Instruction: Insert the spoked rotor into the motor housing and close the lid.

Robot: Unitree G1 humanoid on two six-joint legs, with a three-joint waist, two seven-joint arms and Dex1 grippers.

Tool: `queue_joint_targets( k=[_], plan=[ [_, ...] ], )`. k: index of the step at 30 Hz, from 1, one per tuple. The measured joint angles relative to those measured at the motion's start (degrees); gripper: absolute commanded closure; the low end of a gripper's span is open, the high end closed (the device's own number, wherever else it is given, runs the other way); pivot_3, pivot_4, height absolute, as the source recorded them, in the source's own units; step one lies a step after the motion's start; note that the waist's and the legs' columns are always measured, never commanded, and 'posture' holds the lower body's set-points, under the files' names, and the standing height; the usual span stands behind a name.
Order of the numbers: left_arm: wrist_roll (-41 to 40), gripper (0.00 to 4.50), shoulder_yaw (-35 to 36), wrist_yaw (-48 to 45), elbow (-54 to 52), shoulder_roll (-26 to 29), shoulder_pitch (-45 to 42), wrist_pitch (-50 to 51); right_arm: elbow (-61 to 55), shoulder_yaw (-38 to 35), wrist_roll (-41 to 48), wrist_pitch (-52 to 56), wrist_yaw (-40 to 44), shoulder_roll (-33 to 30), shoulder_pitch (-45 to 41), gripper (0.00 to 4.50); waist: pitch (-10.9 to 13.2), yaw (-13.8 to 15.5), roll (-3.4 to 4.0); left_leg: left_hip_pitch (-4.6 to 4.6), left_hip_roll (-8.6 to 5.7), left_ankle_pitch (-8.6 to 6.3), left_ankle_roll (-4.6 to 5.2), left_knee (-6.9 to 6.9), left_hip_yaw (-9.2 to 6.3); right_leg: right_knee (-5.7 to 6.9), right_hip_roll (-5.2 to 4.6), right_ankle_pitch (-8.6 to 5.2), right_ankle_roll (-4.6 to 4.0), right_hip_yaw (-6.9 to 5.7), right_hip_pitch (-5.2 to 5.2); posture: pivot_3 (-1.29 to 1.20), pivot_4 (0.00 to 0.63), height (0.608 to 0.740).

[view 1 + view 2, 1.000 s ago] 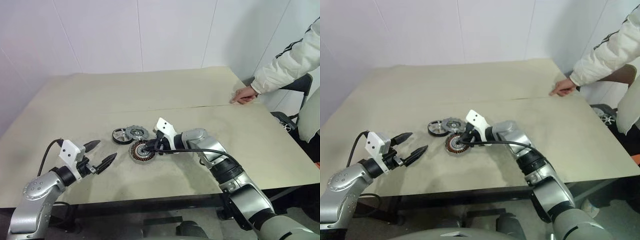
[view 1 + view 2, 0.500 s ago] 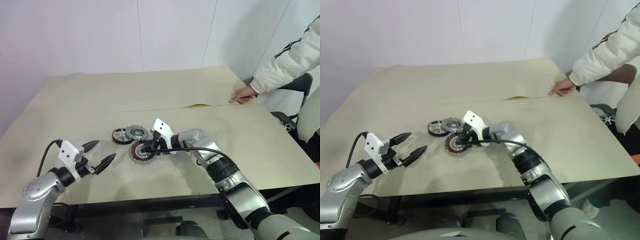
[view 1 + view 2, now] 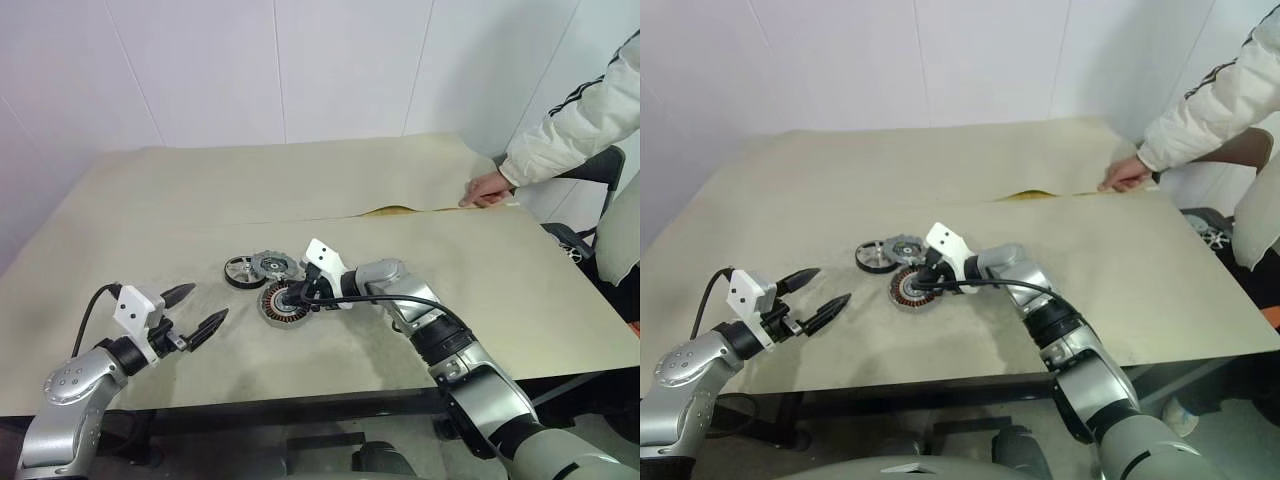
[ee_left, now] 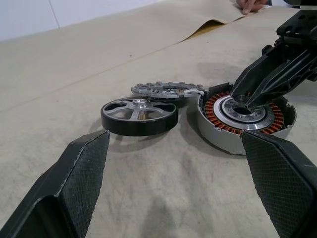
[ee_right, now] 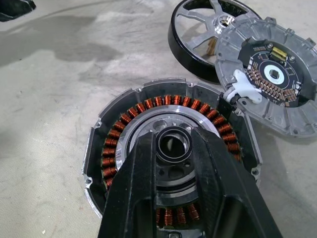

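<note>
The motor housing [image 3: 277, 305], with its ring of copper windings, lies on the table in front of me. My right gripper [image 5: 173, 135] reaches in from the right and is shut on a small dark ring [image 5: 173, 144] right over the housing's silver hub. Just behind the housing lies the spoked rotor [image 3: 240, 271], flat with a dark rim. The grey notched lid [image 3: 273, 265] rests beside it, overlapping its edge and touching the housing. My left gripper [image 3: 205, 302] hangs open near the table's front left, pointing at the parts from a short distance.
A person's hand [image 3: 487, 188] rests on the far right of the table, in a white sleeve. The beige table cover [image 3: 395, 210] bulges up along its seam near that hand. A chair [image 3: 600, 168] stands at the right.
The cover's seam near the person's hand has lifted into a small bulge. Both grippers and the parts have stayed where they were.
</note>
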Motion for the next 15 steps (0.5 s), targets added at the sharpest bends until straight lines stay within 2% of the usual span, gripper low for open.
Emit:
queue_joint_targets(
  k=[15],
  plan=[
    [0.25,0.0,-0.01,-0.99,3.16,-0.19,-0.06,-2.71,0.0,0.82,-0.35,-0.33,0.04,0.18,0.37,3.83,0.01,0.0,0.02,0.0,0.0,0.0,0.0,-0.01,-0.04,0.0,0.0,0.0,0.0,0.0,-0.01,0.0,0.0,0.74]
  ],
)
